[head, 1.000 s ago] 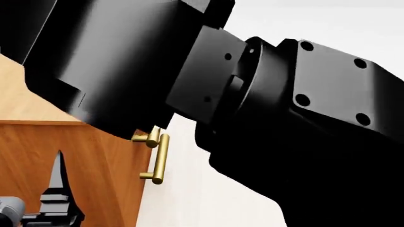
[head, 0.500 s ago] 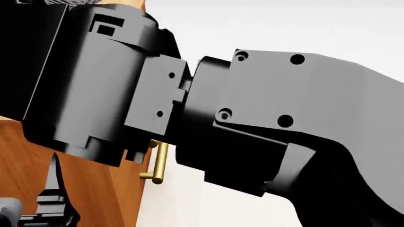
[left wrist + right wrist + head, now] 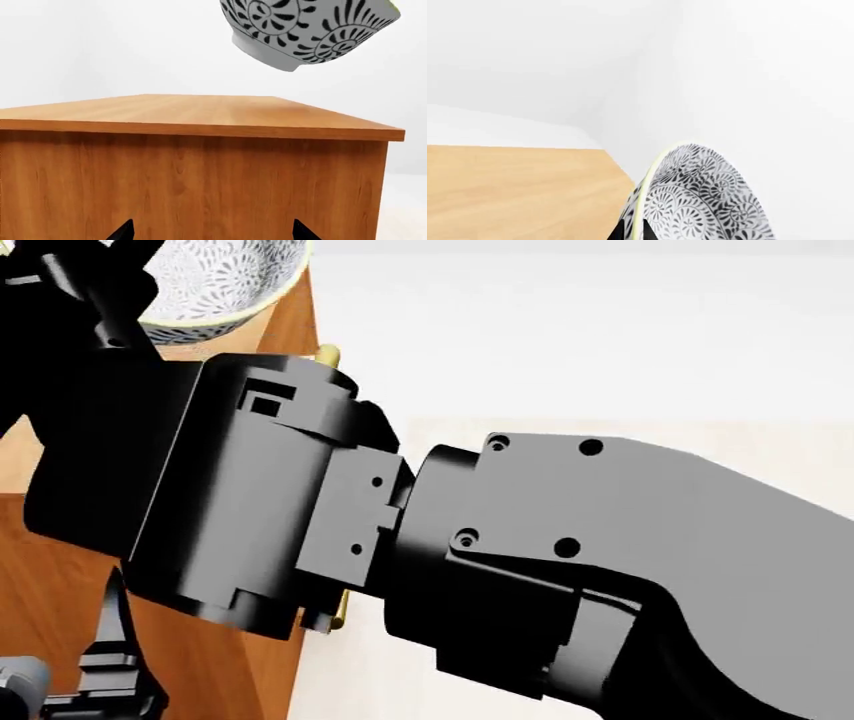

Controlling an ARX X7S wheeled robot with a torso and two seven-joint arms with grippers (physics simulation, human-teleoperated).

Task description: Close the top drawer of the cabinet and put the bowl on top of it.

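The patterned bowl (image 3: 707, 195) hangs tilted in the air above the cabinet's flat top (image 3: 514, 190). My right gripper (image 3: 639, 231) is shut on its pale rim, one finger inside and one outside. In the left wrist view the bowl (image 3: 307, 30) floats clear of the cabinet top (image 3: 200, 112). In the head view the bowl (image 3: 220, 280) shows at the upper left, past my right arm. My left gripper (image 3: 213, 234) is open, facing a plain wood side of the cabinet (image 3: 193, 185). The top drawer is hidden behind my right arm; only a bit of brass handle (image 3: 328, 357) shows.
My right arm (image 3: 507, 550) fills most of the head view and covers the cabinet's front. A left finger (image 3: 118, 620) points up beside the cabinet's wood face (image 3: 40, 580). Pale floor (image 3: 601, 350) and white walls lie beyond.
My right arm has come down over the cabinet. The bowl has come into the head view at the upper left. The arm now hides most of the brass handle.
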